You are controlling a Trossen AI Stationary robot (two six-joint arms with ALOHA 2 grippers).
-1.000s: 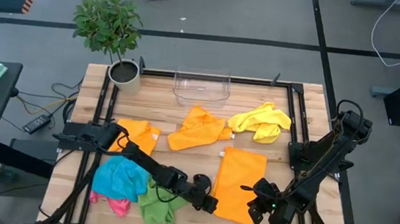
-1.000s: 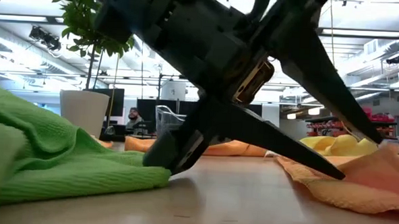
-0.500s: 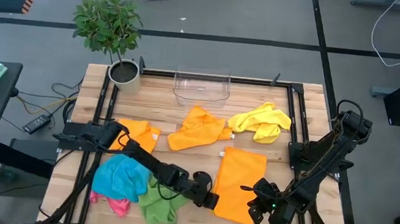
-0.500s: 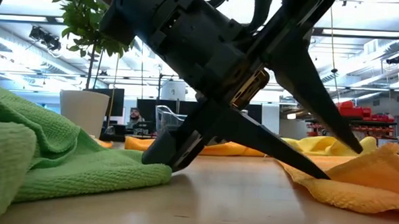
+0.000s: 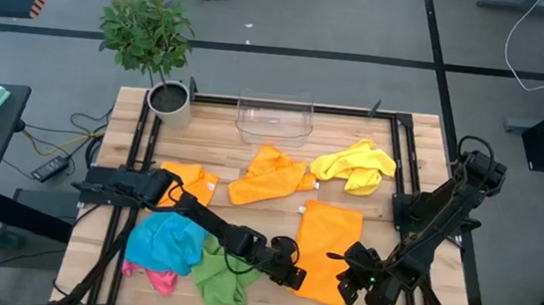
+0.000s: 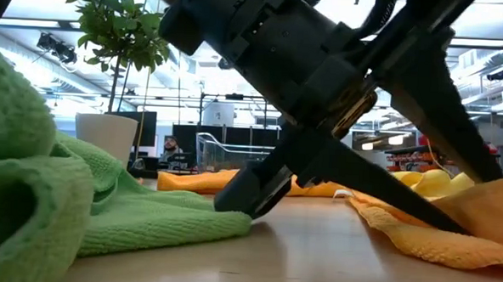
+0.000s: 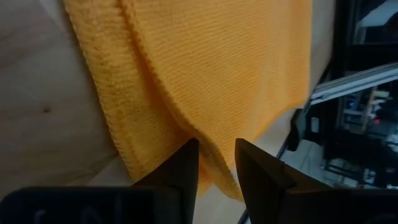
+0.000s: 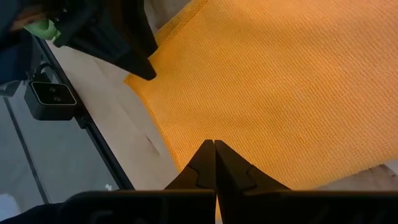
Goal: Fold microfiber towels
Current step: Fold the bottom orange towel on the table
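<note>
Orange towel (image 5: 326,248) spread flat on the table (image 5: 277,208), near the front edge, between both arms. Left pincer (image 7: 216,163) narrowly parted at its near-left corner, astride a raised hem fold, not yet clamped. Right pincer (image 8: 214,163) shut, empty, poised over the near edge. Likely light, limp, clingy; best pinched at corners and lifted slowly, or will sag and bunch.
</note>
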